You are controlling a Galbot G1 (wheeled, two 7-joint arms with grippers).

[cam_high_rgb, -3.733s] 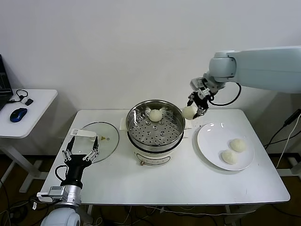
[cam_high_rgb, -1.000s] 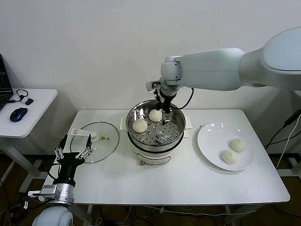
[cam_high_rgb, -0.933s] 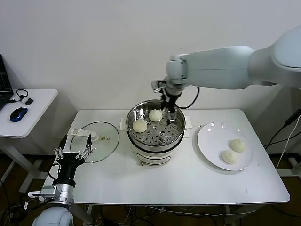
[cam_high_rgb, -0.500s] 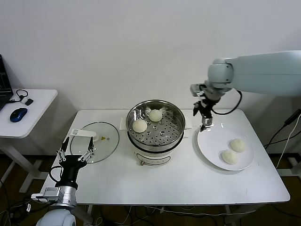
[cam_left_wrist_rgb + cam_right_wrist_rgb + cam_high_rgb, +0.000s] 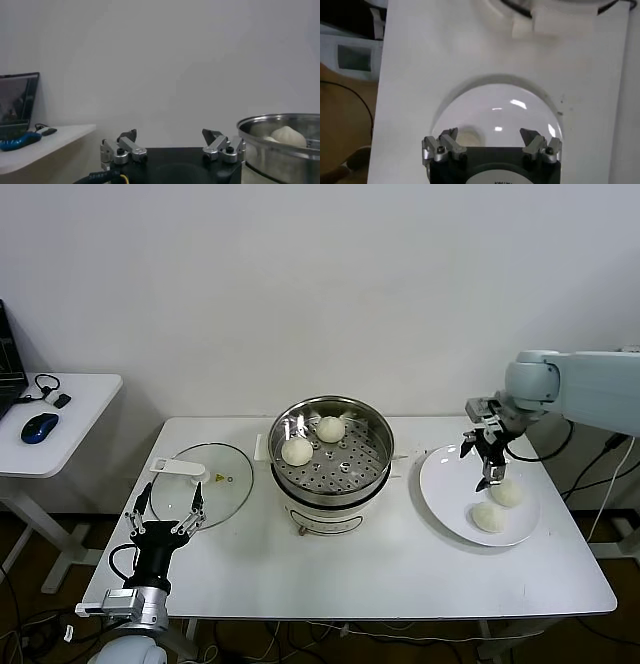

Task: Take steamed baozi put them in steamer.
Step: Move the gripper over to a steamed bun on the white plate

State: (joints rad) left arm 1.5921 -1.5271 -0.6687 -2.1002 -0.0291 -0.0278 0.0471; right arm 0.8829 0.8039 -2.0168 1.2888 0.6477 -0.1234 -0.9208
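Nearest the robot, the left gripper (image 5: 163, 506) is hovering at the desk's (image 5: 380, 569) front left corner, its fingers spread and holding nothing; in the left wrist view its fingers (image 5: 123, 149) are standing apart with the steamer's rim showing beside them. Just beyond it, a glass lid (image 5: 205, 482) is lying flat on the desk. To the right, a white plate (image 5: 445, 484) is carrying two steamed baozi: one (image 5: 487, 517) toward the front, the other (image 5: 508, 493) just behind it. The right gripper (image 5: 487, 455) is hanging over the plate, well above the buns, jaws spread wide and empty; the right wrist view is looking down on the plate (image 5: 495, 115) between its fingers (image 5: 540, 145). In the middle of the desk, the steamer (image 5: 330, 456) is sitting open, with two more baozi on its perforated tray: one (image 5: 297, 451) at the left, one (image 5: 331, 429) toward the back. Farther left, a side table (image 5: 75, 409) is bearing a blue mouse (image 5: 39, 427).
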